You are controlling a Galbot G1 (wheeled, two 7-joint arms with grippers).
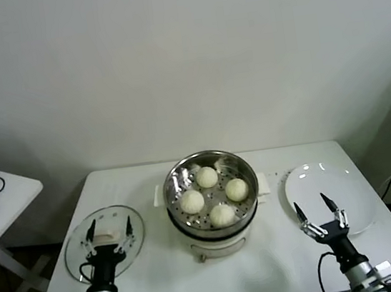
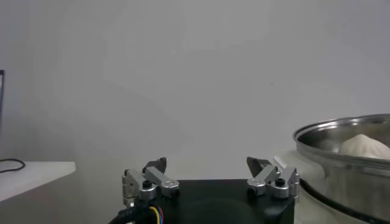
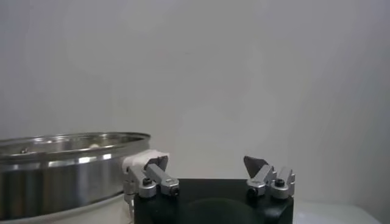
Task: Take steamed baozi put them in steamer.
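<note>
The steel steamer (image 1: 173,180) stands on its white base in the middle of the table. Four cream-white baozi lie on its perforated tray: one at the back (image 1: 207,177), one at the right (image 1: 236,189), one at the left (image 1: 192,202) and one at the front (image 1: 223,215). My left gripper (image 1: 108,229) is open and empty at the front left, over the glass lid. My right gripper (image 1: 318,208) is open and empty at the front right, over the near edge of the white plate. The left wrist view shows the steamer (image 2: 341,164) with one baozi (image 2: 364,146) above its rim. The right wrist view shows the steamer wall (image 3: 67,167).
A round glass lid (image 1: 80,242) lies flat at the table's left. An empty white plate (image 1: 349,190) lies at the right. A small side table (image 1: 7,196) with cables stands beyond the left edge. A wall is close behind.
</note>
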